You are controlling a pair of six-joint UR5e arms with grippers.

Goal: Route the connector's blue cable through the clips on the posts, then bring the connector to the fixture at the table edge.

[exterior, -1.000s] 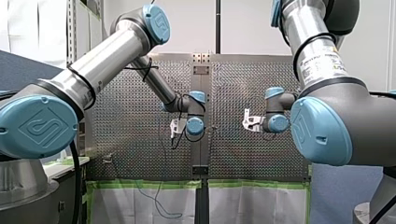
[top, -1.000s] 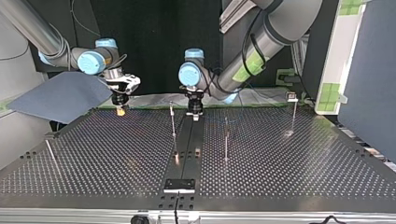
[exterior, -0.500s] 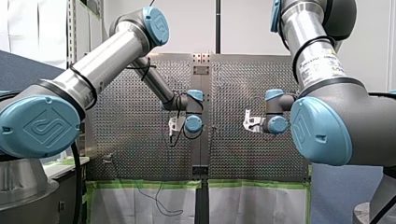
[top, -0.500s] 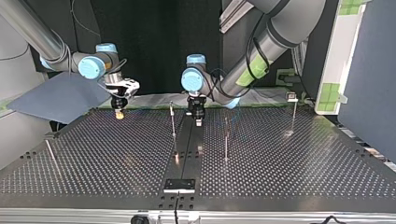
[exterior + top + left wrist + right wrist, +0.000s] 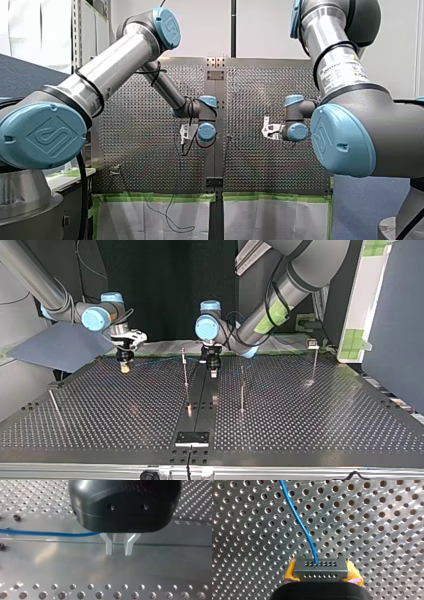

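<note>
In the right wrist view my right gripper [image 5: 322,574] is shut on the grey connector [image 5: 320,567], with yellow pads [image 5: 289,573] on both sides. The blue cable [image 5: 298,521] leaves the connector over the perforated plate. In the top view this gripper [image 5: 123,368] hangs low at the back left. The cable [image 5: 157,360] stretches from it toward my left gripper [image 5: 213,372] at the back centre. In the left wrist view the metal fingers [image 5: 109,547] of my left gripper [image 5: 118,553] stand narrowly apart. The cable [image 5: 50,533] reaches their base and vanishes behind the gripper body.
Thin posts stand on the plate: one [image 5: 185,370] beside the centre rail, one [image 5: 242,390] to its right, one [image 5: 314,360] at the back right with a clip, and a leaning one [image 5: 54,402] at the left. A black fixture [image 5: 192,438] sits at the near edge.
My right gripper stayed at the top view's left with the connector. My left gripper shifted slightly nearer along the centre rail. The cable now stretches between them.
</note>
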